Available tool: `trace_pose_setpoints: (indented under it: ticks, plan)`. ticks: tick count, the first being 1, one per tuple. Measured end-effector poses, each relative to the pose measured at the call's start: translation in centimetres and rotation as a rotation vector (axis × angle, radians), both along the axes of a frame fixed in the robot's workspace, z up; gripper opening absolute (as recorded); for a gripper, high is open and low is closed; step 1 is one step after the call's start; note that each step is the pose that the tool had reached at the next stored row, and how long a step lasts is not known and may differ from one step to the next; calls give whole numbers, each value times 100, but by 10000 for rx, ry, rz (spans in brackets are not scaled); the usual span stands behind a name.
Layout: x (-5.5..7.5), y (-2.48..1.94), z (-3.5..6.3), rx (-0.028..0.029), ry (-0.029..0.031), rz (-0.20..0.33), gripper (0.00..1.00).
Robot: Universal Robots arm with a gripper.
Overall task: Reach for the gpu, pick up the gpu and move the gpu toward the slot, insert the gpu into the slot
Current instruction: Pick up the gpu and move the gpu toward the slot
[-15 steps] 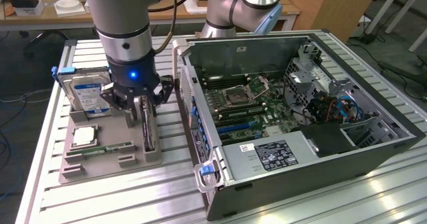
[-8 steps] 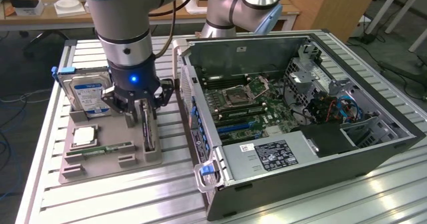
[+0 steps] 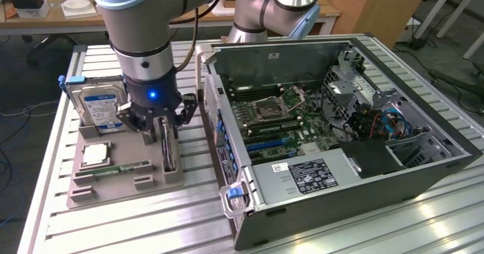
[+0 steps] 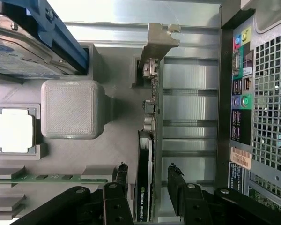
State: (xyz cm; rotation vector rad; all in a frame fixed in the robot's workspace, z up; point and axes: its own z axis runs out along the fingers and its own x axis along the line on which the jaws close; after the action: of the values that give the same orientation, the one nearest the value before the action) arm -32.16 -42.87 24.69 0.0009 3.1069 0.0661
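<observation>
Reach | my claw [image 4: 147, 172] released, jaws astride the gpu [image 4: 144, 150] standing edge-up in its grey holder [image 4: 117, 145] | best, I judge: centre on the card — pinch both flat faces squarely.

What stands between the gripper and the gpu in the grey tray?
Nothing visible. The open gripper straddles the gpu, which stands on edge in the grey tray, with a bare gap on each side of the card.
</observation>
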Motion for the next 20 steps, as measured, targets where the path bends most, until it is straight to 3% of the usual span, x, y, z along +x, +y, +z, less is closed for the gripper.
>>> trace_pose_setpoints:
  ticks: [3, 10, 20]
  plan:
    - [0, 4, -18, -1, 1, 0, 47]
    - [-1, 63, -54, -1, -1, 0, 47]
    - [-1, 72, -142, -1, 0, 0, 47]
